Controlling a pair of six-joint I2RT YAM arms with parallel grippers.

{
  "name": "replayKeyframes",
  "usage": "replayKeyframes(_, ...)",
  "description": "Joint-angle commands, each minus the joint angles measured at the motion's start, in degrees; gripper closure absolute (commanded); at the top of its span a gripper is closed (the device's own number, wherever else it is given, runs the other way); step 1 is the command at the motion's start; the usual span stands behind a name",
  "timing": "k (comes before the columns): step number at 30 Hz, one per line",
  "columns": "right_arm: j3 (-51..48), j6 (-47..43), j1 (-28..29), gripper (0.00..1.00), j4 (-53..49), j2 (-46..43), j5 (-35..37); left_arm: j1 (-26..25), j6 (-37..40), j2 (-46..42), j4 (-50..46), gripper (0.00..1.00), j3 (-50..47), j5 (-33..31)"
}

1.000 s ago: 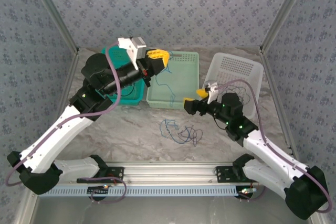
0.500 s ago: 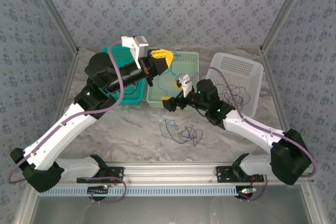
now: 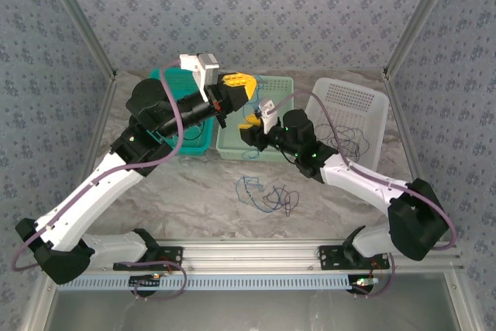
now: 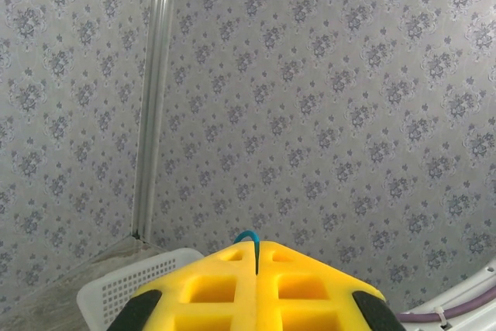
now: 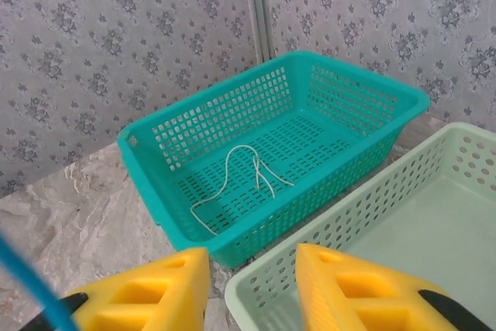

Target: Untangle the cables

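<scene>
**Where the Cameras Look**

The top camera sits high behind the arms (image 3: 108,176) and looks down on the whole table (image 3: 194,184). The left wrist camera sits right behind the left fingers (image 4: 209,292) and looks up at the wall (image 4: 349,114), with a white basket (image 4: 116,292) just left of them. The right wrist camera looks close past the right fingers (image 5: 349,292) at a teal basket (image 5: 225,118) and a green basket (image 5: 442,230). The top view has all three baskets too.
</scene>
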Motion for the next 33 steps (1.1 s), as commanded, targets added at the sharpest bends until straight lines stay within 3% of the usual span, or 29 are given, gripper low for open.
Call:
replayKeyframes(1, 1.66, 0.39, -0.43, 0.65, -1.63, 0.97, 0.00, 0.44, 0.49, -1.63, 1.50, 0.98, 0.31, 0.72)
replayKeyframes(9, -1.70, 1.13, -0.35, 0.68, -4.30, 1.94, 0.99, 0.51, 5.32, -3.22, -2.70, 0.98, 2.71, -3.03)
replayKeyframes(22, -9.21, 4.94, -0.61, 0.73, -0.37, 3.26, 1.86, 0.58, 9.27, -3.35, -7.81, 0.98, 9.69, -3.61)
replayKeyframes(33, -14.04, 7.20, 0.51, 0.85, 2.06, 3.10, 1.70, 0.57, 13.87, -2.64, -13.46, 0.98, 16.23, -5.37)
